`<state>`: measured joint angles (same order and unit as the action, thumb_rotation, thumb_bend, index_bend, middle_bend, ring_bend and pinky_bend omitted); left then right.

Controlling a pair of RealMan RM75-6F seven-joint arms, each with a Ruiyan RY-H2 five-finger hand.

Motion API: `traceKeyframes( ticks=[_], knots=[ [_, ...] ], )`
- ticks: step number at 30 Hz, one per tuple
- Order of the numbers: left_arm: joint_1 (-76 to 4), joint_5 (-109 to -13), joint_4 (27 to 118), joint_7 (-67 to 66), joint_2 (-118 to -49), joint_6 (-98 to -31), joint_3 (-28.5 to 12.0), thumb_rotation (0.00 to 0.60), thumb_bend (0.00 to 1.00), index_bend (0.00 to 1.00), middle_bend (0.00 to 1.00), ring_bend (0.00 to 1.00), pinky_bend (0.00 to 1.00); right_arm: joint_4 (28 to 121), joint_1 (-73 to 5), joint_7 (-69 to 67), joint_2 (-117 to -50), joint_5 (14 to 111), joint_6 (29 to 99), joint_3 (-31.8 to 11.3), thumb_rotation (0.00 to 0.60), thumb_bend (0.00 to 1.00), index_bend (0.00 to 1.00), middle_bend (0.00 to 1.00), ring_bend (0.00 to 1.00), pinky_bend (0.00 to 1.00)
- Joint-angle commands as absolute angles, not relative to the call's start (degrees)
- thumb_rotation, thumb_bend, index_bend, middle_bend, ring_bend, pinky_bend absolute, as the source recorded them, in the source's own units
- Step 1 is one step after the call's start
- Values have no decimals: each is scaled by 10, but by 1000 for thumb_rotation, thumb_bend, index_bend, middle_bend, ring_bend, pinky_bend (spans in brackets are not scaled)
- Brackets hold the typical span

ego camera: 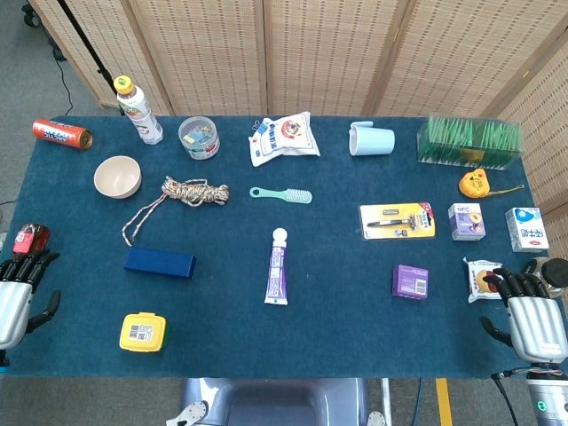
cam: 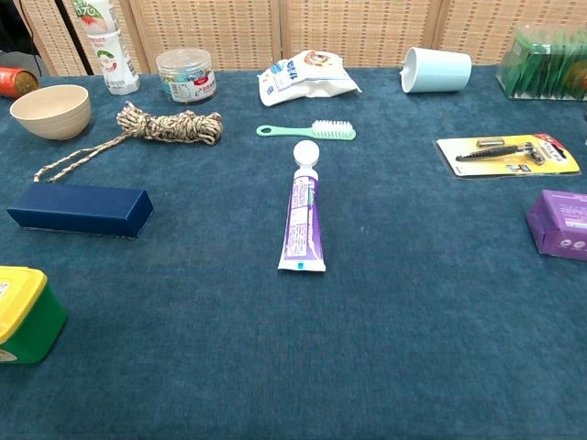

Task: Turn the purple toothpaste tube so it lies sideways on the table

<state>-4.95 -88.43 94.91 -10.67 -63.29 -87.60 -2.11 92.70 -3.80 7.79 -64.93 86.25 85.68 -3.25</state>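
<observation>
I see the purple toothpaste tube [ego camera: 277, 269] flat at centre frame, white cap toward the top — lengthwise, below the green brush [ego camera: 282, 194]. My left hand [ego camera: 18, 293] and right hand [ego camera: 531, 315] sit at the lower corners, fingers apart, holding nothing.

Table [ego camera: 355, 337], dark blue cloth cover. Behind it: folding screen [ego camera: 337, 53], woven beige panels in wooden frames. Floor [ego camera: 27, 80]: grey, with a black cable [ego camera: 64, 84] at left.
</observation>
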Motion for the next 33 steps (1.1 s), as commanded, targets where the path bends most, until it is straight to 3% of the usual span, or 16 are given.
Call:
traceKeyframes(
  ticks=[1,14,33],
  knots=[
    [-49,-884,949,-107,-632,-876,-21,514,424,203,207,200,231,927,-39,78,-650,864,856,-33,600,220,282,230,244,191],
    [-57,-888,961,-96,-617,-867,-23,515,423,210,207,200,231,930,-39,83,-653,863,858,-35,600,220,282,230,244,191],
    [-136,-961,890,1,-608,-801,-23,515,424,492,320,279,231,966,-46,134,-645,850,846,-41,600,220,284,230,244,191]
  ],
)
